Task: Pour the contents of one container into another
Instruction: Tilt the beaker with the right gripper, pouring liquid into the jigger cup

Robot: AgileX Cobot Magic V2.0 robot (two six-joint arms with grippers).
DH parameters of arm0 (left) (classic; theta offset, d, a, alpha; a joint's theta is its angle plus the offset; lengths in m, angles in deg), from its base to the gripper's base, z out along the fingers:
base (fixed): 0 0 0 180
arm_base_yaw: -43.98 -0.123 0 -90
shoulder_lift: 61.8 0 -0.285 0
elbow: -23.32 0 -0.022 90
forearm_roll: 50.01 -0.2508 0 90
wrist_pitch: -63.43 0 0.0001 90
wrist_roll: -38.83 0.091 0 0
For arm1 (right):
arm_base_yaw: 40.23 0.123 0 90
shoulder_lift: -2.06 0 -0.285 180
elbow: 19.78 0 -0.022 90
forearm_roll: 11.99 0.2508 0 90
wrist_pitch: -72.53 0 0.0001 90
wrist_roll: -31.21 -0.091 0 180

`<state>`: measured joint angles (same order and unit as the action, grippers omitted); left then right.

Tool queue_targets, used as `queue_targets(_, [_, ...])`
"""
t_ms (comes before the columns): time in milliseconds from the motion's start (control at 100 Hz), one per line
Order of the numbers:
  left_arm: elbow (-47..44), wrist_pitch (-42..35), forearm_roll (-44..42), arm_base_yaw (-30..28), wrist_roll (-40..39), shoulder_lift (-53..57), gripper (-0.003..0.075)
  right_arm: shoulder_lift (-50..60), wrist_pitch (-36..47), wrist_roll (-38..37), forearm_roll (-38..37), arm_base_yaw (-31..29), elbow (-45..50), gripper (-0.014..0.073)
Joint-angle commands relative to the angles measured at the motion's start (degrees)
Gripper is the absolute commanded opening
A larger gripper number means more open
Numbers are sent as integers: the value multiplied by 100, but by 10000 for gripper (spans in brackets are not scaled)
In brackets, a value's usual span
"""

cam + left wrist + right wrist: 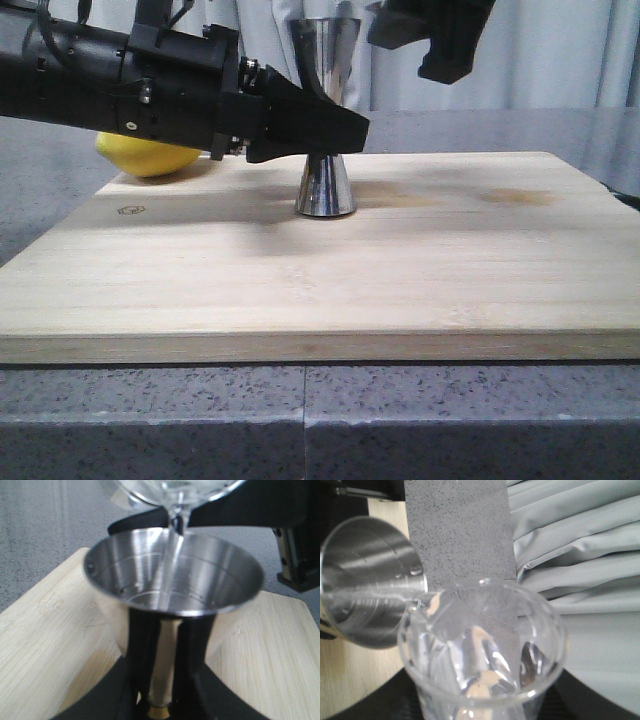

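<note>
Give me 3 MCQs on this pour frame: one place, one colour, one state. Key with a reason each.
1. Where does the jigger stand?
A. on the wooden board
B. on the grey counter
C. on the lemon

2. What colour is the fruit behind the left arm?
A. green
B. yellow
C. red

3. What is the beaker doing?
A. standing upright on the board
B. lying empty on its side
C. tilted, pouring into the jigger

Key:
1. A: the jigger has its base on the wooden board.
2. B: the lemon is yellow.
3. C: the beaker, in the right hand, tips a clear stream into the jigger, which the left hand grips at the waist.
</note>
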<state>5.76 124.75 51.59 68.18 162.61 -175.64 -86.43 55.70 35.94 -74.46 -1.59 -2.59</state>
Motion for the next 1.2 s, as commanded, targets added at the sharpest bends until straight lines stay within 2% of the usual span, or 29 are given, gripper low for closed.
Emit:
queue_targets(0, [151, 338, 436, 50, -1, 238, 81, 179, 196, 29, -274, 12, -221, 279])
queue_targets(1190, [151, 338, 436, 50, -1, 238, 62, 179, 220, 29, -1129, 12, -221, 279])
